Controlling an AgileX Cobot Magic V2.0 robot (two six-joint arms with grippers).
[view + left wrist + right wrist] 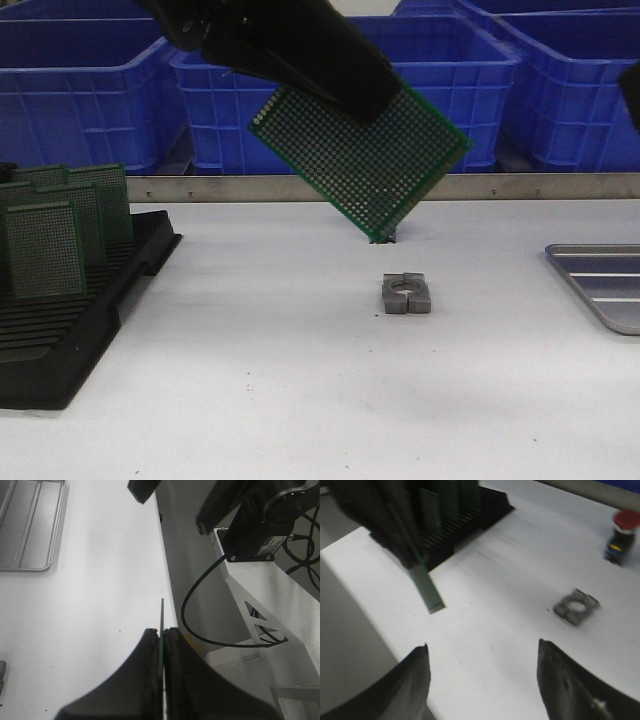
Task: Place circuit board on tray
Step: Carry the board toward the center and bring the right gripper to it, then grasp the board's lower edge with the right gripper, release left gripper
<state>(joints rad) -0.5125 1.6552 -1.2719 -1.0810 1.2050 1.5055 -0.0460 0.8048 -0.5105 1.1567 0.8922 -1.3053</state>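
Black left gripper (161, 640): closed narrow on the circuit board (362, 160), seen edge-on between its two fingers in the left wrist view; in the front view it comes down from the upper left of the frame onto the board's upper edge.
Circuit board: green, dotted with holes, hanging tilted in the air at upper centre of the front view, its lowest corner clear of the white table (300, 390).
Right gripper (482, 672): jaws spread wide with nothing between them; bare table shows in the gap.
Tray (605, 282): grey metal with a ribbed bottom, at the right edge of the front view, only partly in frame; the visible part holds nothing. In the left wrist view it sits at upper left.
Black slotted rack (70, 320): lower left of the front view, with several more green boards standing upright in it.
Grey metal block (406, 294): on the table at centre, below the held board, apart from it.
Blue bins (440, 70): across the top of the front view, behind the table.
Progress: board is grasped and lifted, well apart from the tray; by my judgement the carry across to the right and the set-down remain.
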